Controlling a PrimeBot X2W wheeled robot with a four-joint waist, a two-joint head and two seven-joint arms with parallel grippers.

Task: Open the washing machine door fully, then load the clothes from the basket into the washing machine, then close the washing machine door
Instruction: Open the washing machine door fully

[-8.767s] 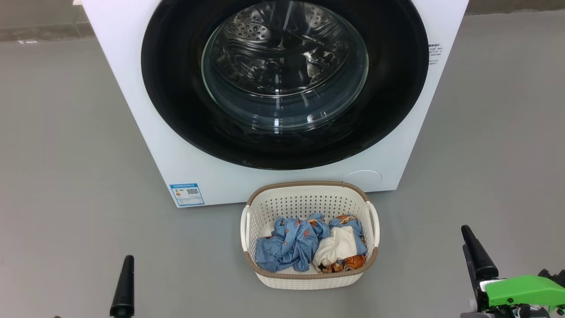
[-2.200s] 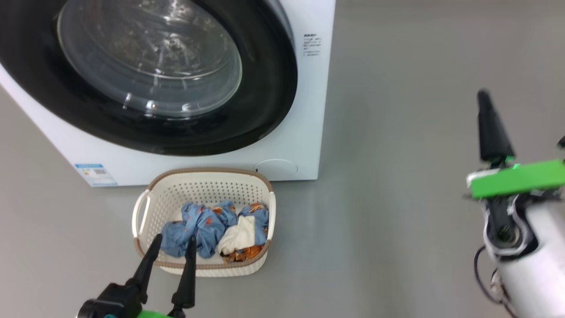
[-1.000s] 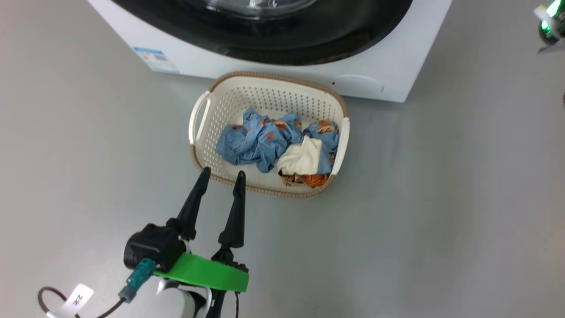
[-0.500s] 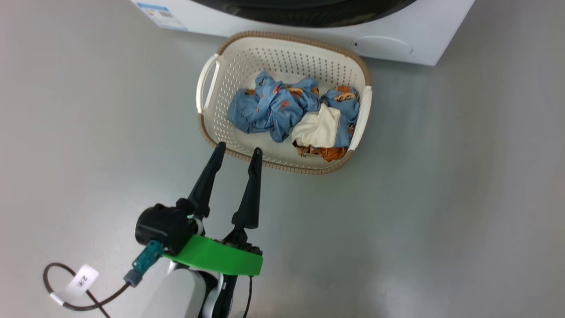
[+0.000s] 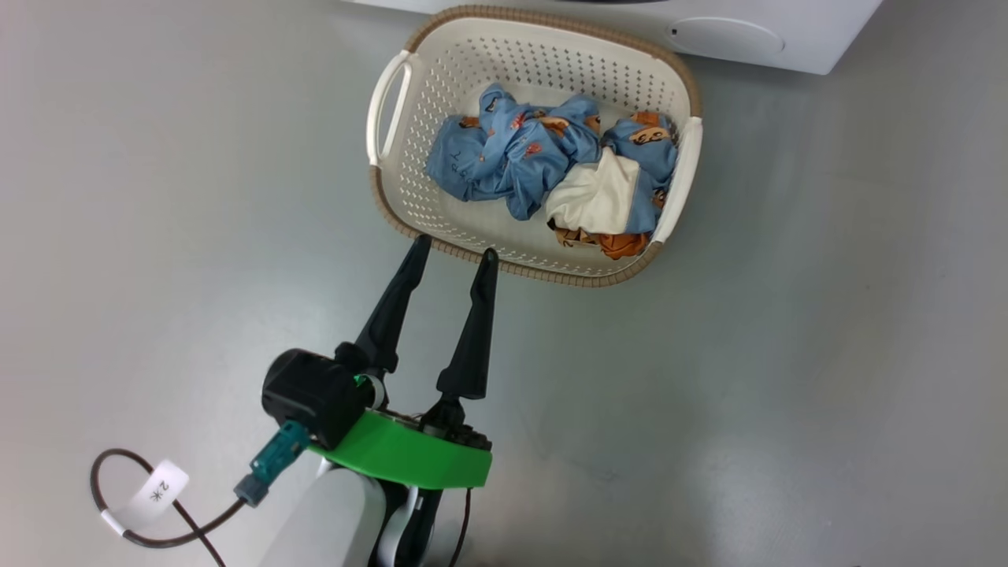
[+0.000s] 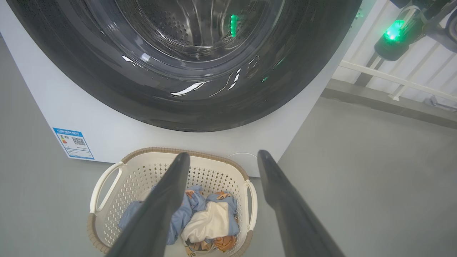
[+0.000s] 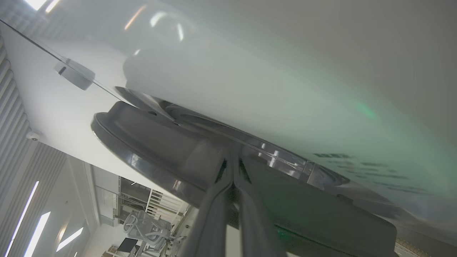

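Barely started tbh: the washing machine door (image 6: 200, 107) still looks shut, the right gripper (image 7: 232, 160) is pinched closed on the door's edge, the left gripper (image 5: 455, 246) hangs wide open just short of the basket (image 5: 543, 272), and all the clothes (image 5: 551, 165) sit inside it, so opening, loading and closing are all left.

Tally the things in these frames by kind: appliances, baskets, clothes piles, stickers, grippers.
Washing machine: 1
Basket: 1
Clothes pile: 1, garments too bunched to count
Blue label sticker: 1
Grippers: 2, left gripper and right gripper
Total: 6
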